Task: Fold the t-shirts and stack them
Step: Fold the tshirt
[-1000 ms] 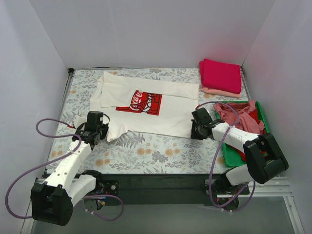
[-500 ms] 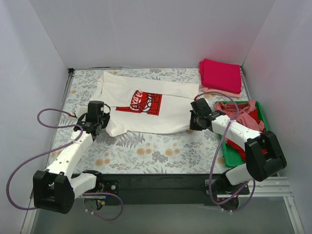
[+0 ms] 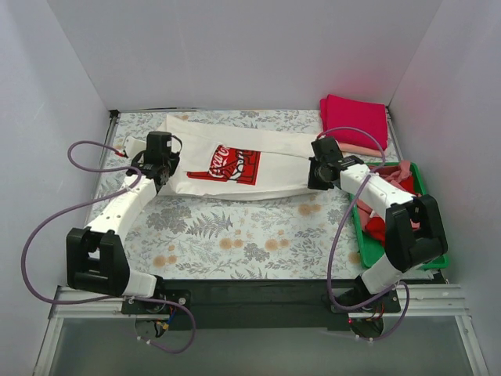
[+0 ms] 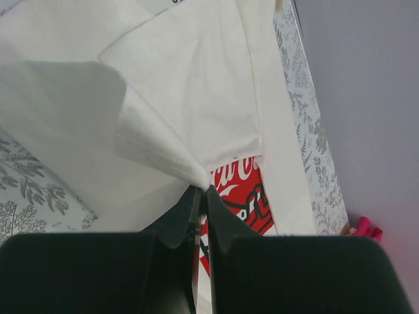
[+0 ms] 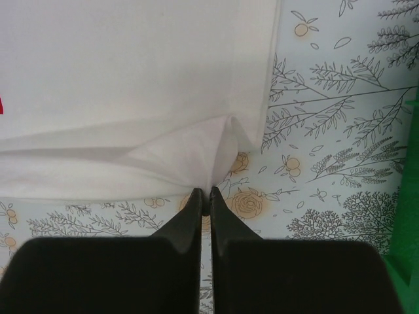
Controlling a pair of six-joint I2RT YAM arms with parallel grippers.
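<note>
Now | left gripper (image 4: pixel 201 190), 10 o'clock: clamped on a hem corner of the cream-white t-shirt (image 3: pixel 270 178), raised for folding | shirt lies toward 12 | right gripper (image 5: pixel 205 193), 2 o'clock: pinching the other corner, likely keeping the fold even.

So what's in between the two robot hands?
The white shirt with the red logo. The left gripper and right gripper each pinch an edge, and the top view shows it spread between them.
</note>
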